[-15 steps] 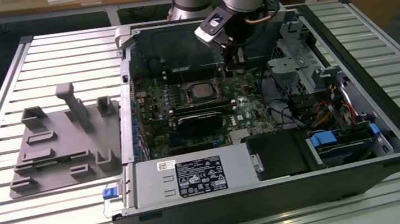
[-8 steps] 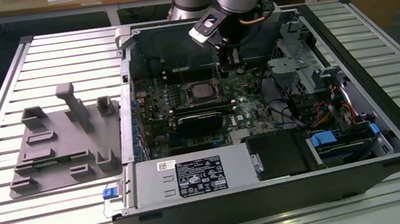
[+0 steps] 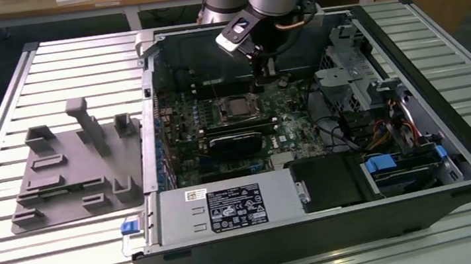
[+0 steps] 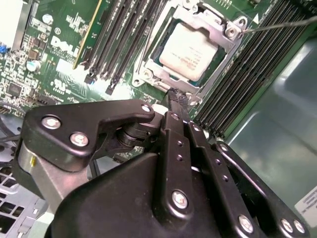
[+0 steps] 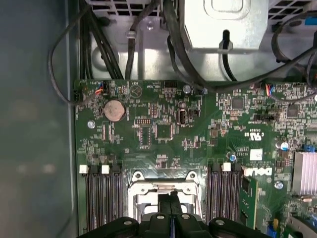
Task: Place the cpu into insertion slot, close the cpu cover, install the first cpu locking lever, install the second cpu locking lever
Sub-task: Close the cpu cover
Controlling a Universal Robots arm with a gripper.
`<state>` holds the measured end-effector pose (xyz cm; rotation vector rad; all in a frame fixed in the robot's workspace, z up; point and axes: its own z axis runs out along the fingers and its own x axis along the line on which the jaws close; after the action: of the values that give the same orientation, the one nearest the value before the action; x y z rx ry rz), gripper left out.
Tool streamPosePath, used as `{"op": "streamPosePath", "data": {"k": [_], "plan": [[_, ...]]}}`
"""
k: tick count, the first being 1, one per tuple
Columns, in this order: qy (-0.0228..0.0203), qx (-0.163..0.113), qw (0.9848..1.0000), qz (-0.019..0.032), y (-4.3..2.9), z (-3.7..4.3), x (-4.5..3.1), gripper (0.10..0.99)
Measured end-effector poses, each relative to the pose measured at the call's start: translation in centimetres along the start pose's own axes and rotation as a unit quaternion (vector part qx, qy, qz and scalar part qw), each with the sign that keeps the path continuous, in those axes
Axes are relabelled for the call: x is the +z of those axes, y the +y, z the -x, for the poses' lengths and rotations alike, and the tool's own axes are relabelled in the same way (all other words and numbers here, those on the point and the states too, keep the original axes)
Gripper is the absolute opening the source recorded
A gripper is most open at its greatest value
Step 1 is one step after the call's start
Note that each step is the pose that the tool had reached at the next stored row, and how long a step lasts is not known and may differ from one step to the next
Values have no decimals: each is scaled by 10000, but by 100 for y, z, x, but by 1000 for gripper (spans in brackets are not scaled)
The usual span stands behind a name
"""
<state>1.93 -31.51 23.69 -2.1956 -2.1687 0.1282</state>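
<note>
Claw, pinched shut and seemingly empty, hangs at the cpu's 1 o'clock in the exterior view. The cover looks thin, stiff and springy: press its rim, not the fragile cpu.

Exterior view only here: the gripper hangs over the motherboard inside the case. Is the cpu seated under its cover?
Observer: Yes. In the second wrist view the cpu lies flat, with the cpu cover framing its edges.
Operator: Open or shut?
Observer: Shut. The gripper has its tips at the cover's rim; contact unclear.
Operator: Anything at the cover's corner?
Observer: A thin metal rod runs from it across the long black slots.
</note>
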Motion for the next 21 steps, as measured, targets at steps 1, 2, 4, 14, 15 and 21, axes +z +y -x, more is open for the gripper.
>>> {"op": "streamPosePath", "data": {"k": [1, 2, 4, 14, 15, 21], "plan": [[0, 0, 10000, 0, -5, 0, 0, 102], [-1, 0, 10000, 3, -9, 0, 1, 102], [-1, 1, 10000, 36, -25, 0, 4, 102], [5, 10, 9990, 457, -267, 2, 72, 102], [7, 10, 9988, 492, -289, 2, 80, 102], [6, 12, 9980, 639, -416, 3, 130, 102]]}}
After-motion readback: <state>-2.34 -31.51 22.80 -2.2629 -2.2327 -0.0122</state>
